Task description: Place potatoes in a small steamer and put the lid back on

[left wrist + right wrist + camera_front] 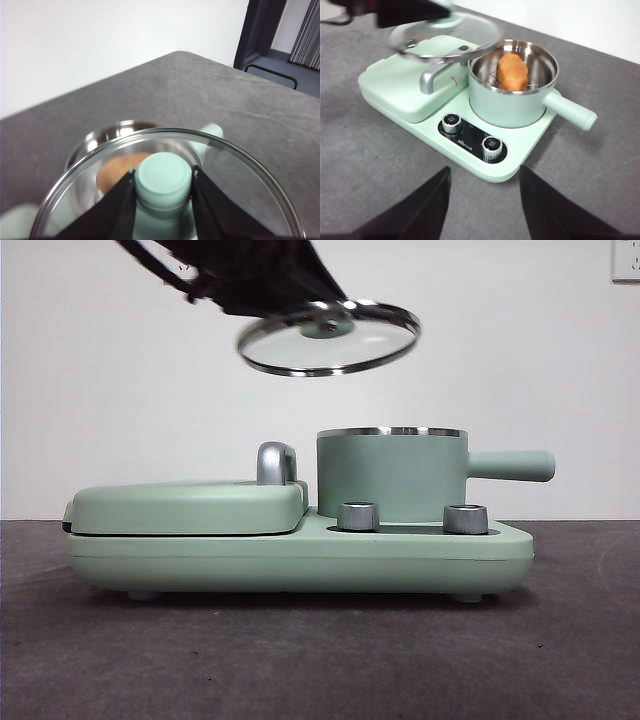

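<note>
The mint-green steamer (392,476) stands on its base with its handle (570,112) pointing right. One orange-brown potato (512,71) lies inside on the steel rack; through the glass it also shows as potato (116,171). The glass lid (328,337) hangs tilted in the air, above and a little left of the steamer. My left gripper (163,186) is shut on the lid's mint-green knob (164,178). My right gripper (484,197) is open and holds nothing, hovering well back from the appliance's front.
The flat mint-green grill cover (185,506) with a chrome handle (276,462) sits left of the steamer on the shared base (300,558). Two steel dials (358,516) (465,518) face the front. Dark grey table (320,660) surrounds it.
</note>
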Controlling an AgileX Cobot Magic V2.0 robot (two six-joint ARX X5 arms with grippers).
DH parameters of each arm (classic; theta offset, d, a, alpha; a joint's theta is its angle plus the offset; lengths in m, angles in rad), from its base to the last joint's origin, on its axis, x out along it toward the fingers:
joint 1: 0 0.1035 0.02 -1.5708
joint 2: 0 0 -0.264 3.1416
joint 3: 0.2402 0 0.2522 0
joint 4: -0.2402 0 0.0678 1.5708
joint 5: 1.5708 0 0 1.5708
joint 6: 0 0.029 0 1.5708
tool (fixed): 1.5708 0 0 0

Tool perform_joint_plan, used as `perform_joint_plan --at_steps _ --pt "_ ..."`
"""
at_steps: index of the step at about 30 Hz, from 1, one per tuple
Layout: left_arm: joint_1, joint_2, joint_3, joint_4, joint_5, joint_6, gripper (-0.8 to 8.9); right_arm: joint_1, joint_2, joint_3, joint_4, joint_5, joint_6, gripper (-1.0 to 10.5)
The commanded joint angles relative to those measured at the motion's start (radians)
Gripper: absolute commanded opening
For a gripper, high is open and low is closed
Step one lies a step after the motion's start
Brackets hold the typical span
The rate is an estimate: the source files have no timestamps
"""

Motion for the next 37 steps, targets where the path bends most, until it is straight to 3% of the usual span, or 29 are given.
perform_joint_plan --at_steps 1,7,13,18,37 --pt "-0.011 0.073 0.107 0.048 0.001 0.057 0.09 0.006 0.001 0.005 -0.004 0.000 0.016 2.1" --pt "-0.012 0.225 0.259 0.049 0.001 0.069 0.09 0.006 0.002 0.005 -0.004 0.000 0.016 2.1" --pt "-0.015 0.325 0.343 0.049 0.001 0.133 0.09 0.006 0.002 0.005 -0.005 0.000 0.016 2.1" --pt "-0.015 0.379 0.359 0.056 0.001 0.164 0.09 0.006 0.002 0.005 -0.005 0.000 0.017 2.1" --pt "-0.017 0.457 0.359 0.101 0.026 0.155 0.09 0.006 0.002 0.005 -0.026 0.002 0.018 2.1"
